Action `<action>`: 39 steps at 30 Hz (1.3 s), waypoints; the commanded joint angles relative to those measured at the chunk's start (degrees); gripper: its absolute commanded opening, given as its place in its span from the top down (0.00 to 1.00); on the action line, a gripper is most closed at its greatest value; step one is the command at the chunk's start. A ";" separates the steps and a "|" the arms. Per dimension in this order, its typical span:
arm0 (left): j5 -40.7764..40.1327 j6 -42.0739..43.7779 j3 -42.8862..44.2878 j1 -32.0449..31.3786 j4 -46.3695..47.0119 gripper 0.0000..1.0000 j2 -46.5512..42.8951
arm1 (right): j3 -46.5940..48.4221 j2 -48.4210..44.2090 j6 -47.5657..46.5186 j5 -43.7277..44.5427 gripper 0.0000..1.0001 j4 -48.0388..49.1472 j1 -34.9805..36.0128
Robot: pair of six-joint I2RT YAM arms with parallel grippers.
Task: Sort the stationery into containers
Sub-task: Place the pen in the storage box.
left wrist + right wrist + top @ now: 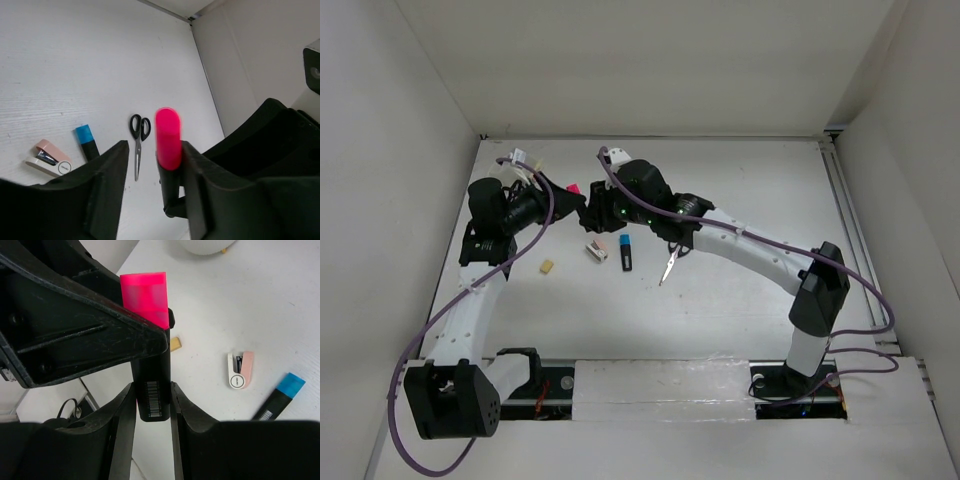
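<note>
Right pincer (152, 395) pinches the pink-capped marker (144, 292) by its barrel; left pincer (150, 155), spread about the cap, should clamp squarely before the right releases.

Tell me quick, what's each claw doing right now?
Left gripper: open, straddling the pink-capped marker, not clamped.
Right gripper: closed on that marker's black body.

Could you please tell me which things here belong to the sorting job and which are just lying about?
For the job: pink-capped marker, blue-capped marker, scissors, tan eraser, white-pink mini stapler, white cup.
Not part of it (only fixtures): purple cables, mounting rail.
</note>
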 commanded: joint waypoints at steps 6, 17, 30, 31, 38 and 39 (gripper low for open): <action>0.85 0.33 2.77 -0.34 2.78 0.99 1.34 | -0.03 -1.29 -0.02 -5.15 1.00 7.52 0.74; -42.34 9.55 14.63 -0.34 0.32 1.00 5.55 | -17.15 -13.58 -3.19 1.09 0.28 8.93 -1.72; -70.60 18.79 31.16 6.87 5.06 1.00 33.76 | -39.13 -39.07 -5.47 3.46 0.28 5.60 -3.04; -71.13 19.83 31.69 6.87 6.37 1.00 34.47 | -39.92 -40.21 -5.47 3.46 0.28 5.59 -3.04; -72.72 20.99 29.76 7.40 9.98 1.00 38.08 | -42.92 -44.53 -4.94 0.13 0.27 6.21 -3.04; -72.72 20.99 28.97 7.40 10.60 1.00 38.08 | -42.92 -44.53 -4.94 -0.40 0.27 6.21 -3.04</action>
